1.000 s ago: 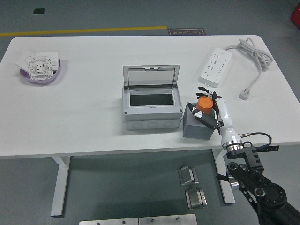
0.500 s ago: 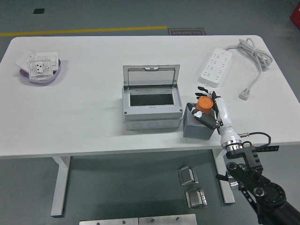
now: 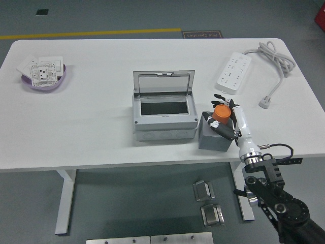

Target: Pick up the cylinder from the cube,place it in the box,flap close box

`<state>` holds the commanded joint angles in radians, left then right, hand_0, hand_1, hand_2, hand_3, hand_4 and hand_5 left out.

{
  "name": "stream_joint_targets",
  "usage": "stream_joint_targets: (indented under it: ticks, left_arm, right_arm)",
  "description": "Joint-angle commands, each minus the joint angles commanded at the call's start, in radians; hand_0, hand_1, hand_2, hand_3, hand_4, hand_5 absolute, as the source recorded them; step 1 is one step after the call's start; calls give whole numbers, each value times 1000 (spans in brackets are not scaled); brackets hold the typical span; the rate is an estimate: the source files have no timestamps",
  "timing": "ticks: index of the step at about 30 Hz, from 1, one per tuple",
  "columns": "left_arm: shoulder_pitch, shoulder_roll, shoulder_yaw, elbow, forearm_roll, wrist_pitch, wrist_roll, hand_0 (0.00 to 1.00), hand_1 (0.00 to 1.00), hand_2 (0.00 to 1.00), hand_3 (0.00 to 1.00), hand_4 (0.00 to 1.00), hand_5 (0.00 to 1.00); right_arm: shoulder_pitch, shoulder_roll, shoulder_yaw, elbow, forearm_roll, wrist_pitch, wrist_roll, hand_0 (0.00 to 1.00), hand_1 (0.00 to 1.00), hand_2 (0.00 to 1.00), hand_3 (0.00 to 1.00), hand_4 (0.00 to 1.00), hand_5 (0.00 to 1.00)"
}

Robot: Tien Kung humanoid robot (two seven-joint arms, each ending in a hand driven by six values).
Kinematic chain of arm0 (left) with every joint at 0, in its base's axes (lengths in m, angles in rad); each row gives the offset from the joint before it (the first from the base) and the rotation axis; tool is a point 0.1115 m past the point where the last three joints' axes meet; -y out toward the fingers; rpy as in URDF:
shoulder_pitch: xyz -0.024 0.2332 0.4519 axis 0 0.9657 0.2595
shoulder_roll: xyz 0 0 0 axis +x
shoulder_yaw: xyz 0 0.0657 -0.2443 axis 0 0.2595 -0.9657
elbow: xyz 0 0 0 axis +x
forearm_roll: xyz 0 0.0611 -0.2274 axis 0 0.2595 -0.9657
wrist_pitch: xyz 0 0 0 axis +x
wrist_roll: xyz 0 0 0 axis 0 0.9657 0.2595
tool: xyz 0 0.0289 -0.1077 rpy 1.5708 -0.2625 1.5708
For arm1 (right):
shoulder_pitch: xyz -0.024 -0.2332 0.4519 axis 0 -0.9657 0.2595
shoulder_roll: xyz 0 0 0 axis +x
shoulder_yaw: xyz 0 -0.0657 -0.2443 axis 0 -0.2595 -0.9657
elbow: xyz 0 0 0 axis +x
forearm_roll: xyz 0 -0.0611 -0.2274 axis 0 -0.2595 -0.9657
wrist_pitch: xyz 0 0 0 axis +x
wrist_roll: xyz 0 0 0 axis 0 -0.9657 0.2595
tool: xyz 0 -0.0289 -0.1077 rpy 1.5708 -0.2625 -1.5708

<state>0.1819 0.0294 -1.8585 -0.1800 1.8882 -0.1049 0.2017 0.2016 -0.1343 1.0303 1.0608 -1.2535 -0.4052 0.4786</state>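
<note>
White desk [image 3: 91, 127]. Right hand [image 3: 229, 118] comes in from the lower right, fingers wrapped around the orange cylinder [image 3: 221, 113], which sits on top of the grey cube [image 3: 212, 138] near the desk's front edge. Just left of the cube: grey box [image 3: 163, 118], its clear flap [image 3: 163, 82] standing open behind the dark opening. No print on the box is legible. Far right: white power strip [image 3: 234, 70] with coiled cord and plug [image 3: 265, 103]. Far left: purple bowl [image 3: 44, 84] holding white socket plates [image 3: 44, 71]. On the floor beyond the desk, a yellow line [image 3: 91, 34] and a dark sign [image 3: 202, 34]; its writing is too small to read. Left arm out of view.
</note>
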Motion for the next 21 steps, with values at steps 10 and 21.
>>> stream_joint_targets:
  ticks: [10,21]
  left_arm:
    - [-1,0,0,0,1,-1,-1,631,580,546,587,474,45]
    - [0,0,-10,0,11,-2,-1,631,581,545,588,476,44]
  right_arm:
    - [-1,-1,0,1,1,0,1,639,709,693,789,824,280]
    - [-1,-1,12,-3,-13,15,-9,638,709,690,787,820,273]
